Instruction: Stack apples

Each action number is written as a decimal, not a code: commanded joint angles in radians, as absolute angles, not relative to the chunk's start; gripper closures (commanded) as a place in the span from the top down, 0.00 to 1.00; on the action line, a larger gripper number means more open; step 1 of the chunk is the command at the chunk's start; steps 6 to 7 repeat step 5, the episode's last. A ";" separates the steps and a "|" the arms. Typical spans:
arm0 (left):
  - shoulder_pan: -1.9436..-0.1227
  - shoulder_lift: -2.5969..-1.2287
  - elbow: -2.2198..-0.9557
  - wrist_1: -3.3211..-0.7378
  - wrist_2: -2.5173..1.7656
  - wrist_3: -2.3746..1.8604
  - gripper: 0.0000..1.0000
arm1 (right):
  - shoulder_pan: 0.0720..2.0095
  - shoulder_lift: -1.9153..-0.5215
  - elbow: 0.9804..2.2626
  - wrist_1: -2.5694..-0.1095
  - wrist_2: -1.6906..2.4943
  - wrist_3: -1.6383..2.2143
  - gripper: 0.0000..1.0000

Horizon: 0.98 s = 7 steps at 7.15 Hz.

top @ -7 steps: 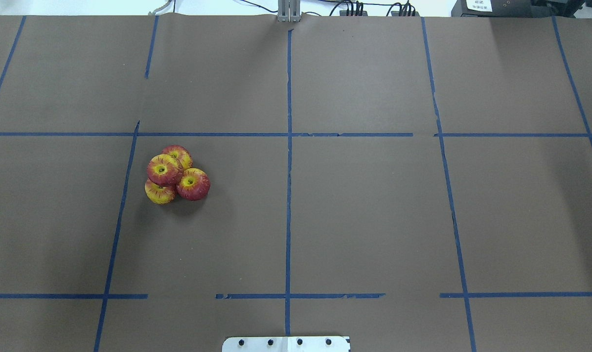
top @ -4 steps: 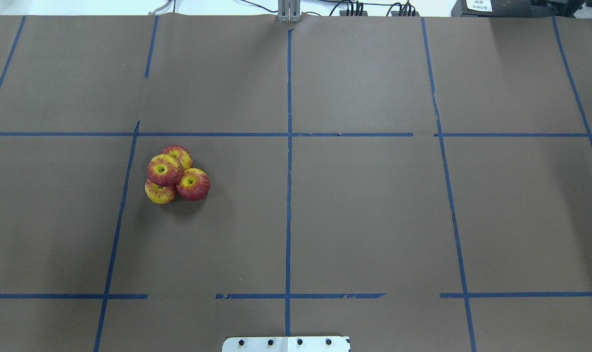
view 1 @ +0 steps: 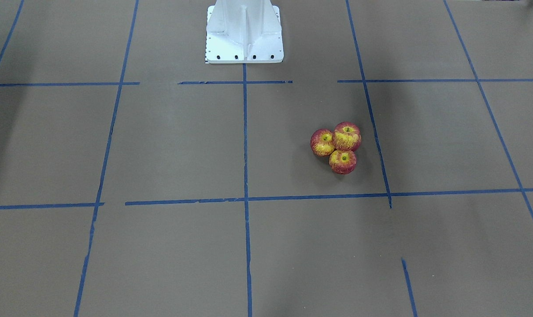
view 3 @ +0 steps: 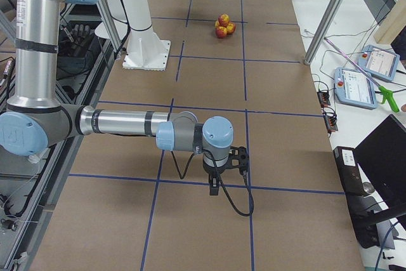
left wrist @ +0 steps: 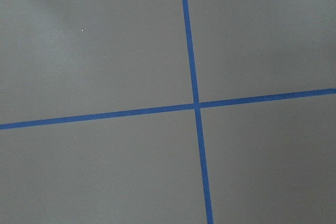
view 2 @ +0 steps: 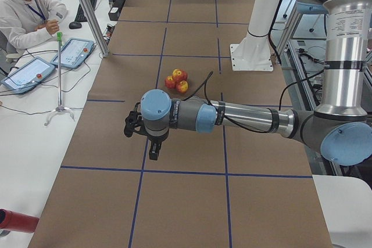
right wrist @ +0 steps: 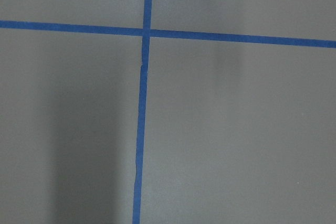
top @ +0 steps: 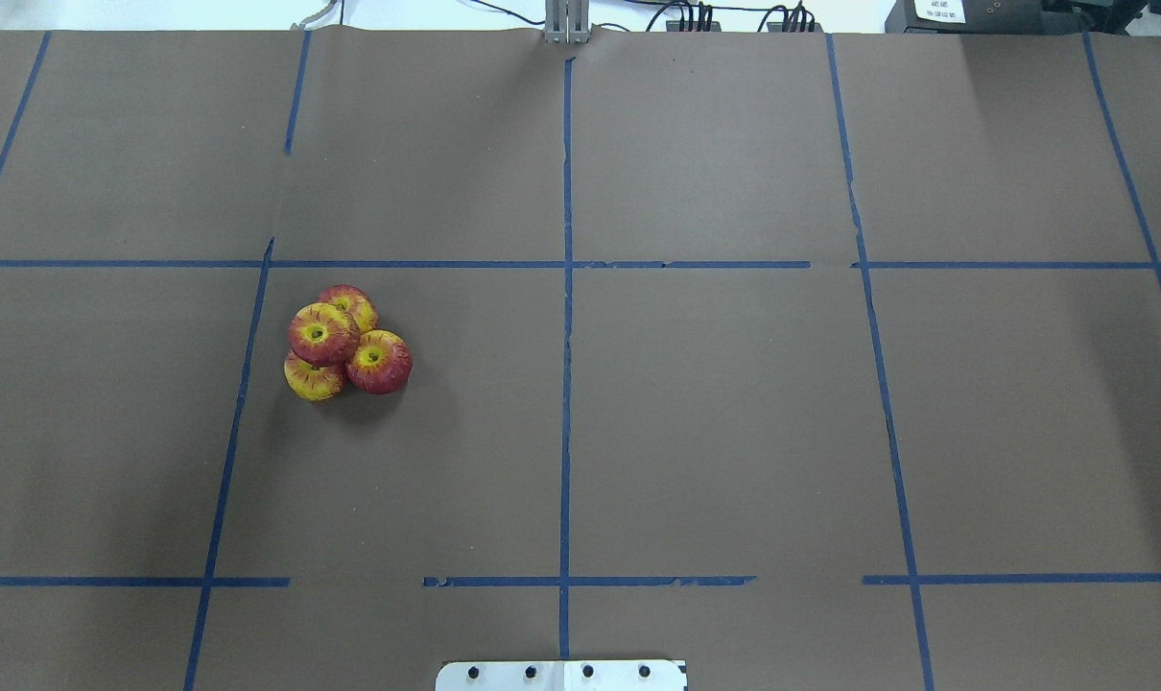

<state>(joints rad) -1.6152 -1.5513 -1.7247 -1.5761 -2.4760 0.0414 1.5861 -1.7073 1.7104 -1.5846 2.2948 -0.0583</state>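
Note:
Four red-and-yellow apples sit in a tight cluster on the brown table, left of centre in the overhead view. Three rest on the table, at the back (top: 353,303), at the right (top: 380,363) and at the front (top: 312,380). The fourth apple (top: 322,333) lies on top of them. The cluster also shows in the front view (view 1: 346,136), the left view (view 2: 176,79) and the right view (view 3: 223,25). My left gripper (view 2: 152,154) hangs over the table's left end, far from the apples. My right gripper (view 3: 214,188) hangs over the right end. I cannot tell whether either is open or shut.
Blue tape lines (top: 566,288) divide the brown paper cover into squares. The white robot base (view 1: 244,31) stands at the table's near edge. An operator (view 2: 23,10) sits at a side desk with tablets (view 2: 72,52). Both wrist views show only paper and tape.

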 commanded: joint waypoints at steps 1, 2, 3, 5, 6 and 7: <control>-1.617 -1.546 -1.733 -1.569 -2.476 0.041 1.00 | 1.586 -1.707 1.710 -1.585 2.295 -0.058 1.00; -1.630 -1.519 -1.739 -1.566 -2.476 0.041 1.00 | 1.586 -1.707 1.710 -1.585 2.295 -0.058 1.00; -1.635 -1.491 -1.755 -1.566 -2.476 0.041 1.00 | 1.586 -1.707 1.710 -1.585 2.295 -0.058 1.00; -1.654 -1.479 -1.775 -1.568 -2.474 0.038 1.00 | 1.586 -1.707 1.710 -1.585 2.295 -0.058 1.00; -1.654 -1.479 -1.775 -1.568 -2.474 0.038 1.00 | 1.586 -1.707 1.710 -1.585 2.295 -0.058 1.00; -1.654 -1.479 -1.775 -1.568 -2.474 0.038 1.00 | 1.586 -1.707 1.710 -1.585 2.295 -0.058 1.00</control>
